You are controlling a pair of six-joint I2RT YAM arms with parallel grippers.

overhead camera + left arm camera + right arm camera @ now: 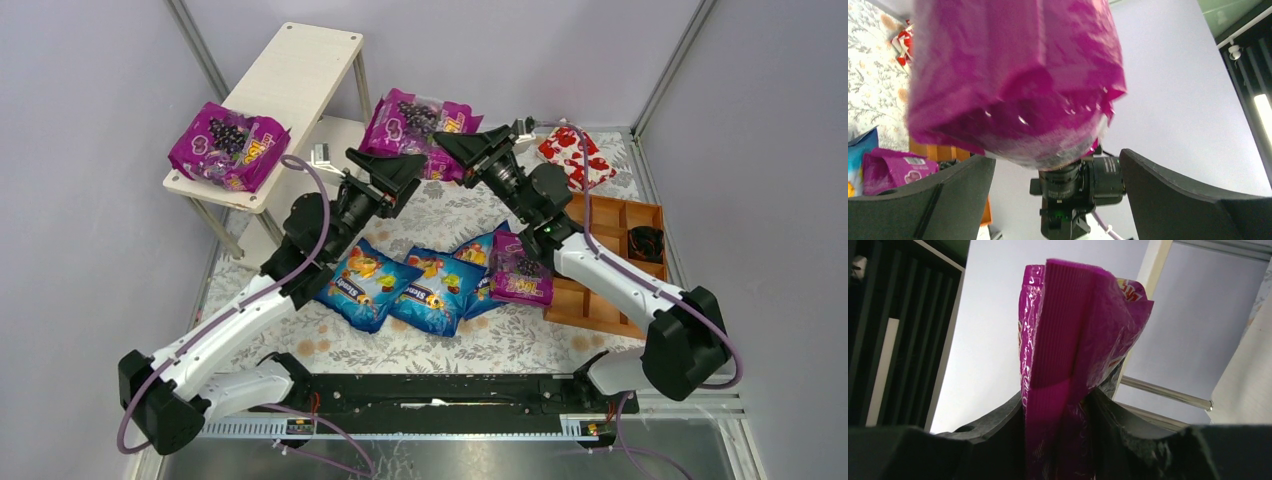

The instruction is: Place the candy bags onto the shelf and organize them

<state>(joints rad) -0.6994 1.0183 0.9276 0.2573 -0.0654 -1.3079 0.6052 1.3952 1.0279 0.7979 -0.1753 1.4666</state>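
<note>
My right gripper (pixel 462 148) is shut on the edge of a magenta-purple candy bag (pixel 412 122) and holds it in the air beside the shelf (pixel 300 70). The right wrist view shows that bag's crimped edge (pixel 1063 350) clamped in my right gripper (pixel 1064 440). My left gripper (pixel 390 162) is open, close to the bag's near side. In the left wrist view the bag (pixel 1013 85) hangs over my left gripper (pixel 1058 185), whose jaws stand wide apart. A second purple bag (pixel 228 145) lies on the shelf's near end. A third purple bag (pixel 520 268) and three blue bags (pixel 400 285) lie on the table.
A brown wooden compartment tray (pixel 610 262) stands at the right, with a dark object in one cell. A red-and-white package (pixel 575 155) lies behind it. The table has a floral cloth (pixel 450 340). Grey walls and metal frame posts close in the back.
</note>
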